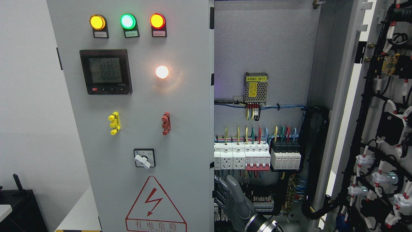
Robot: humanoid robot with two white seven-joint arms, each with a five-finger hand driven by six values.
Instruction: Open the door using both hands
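Grey left door (pixel 180 129) shut, four indicator lamps (pixel 127 21), right door (pixel 379 129) open, right hand (pixel 230 196) fingers extended, grasping nothing

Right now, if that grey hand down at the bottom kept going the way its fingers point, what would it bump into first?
The right hand points up and slightly left, along the edge of the closed left door. It would probably meet that door edge first, or the white sockets just above; depth is hard to judge here.

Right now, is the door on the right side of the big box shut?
No, the right door is swung wide open, showing the breakers and wires inside the cabinet.
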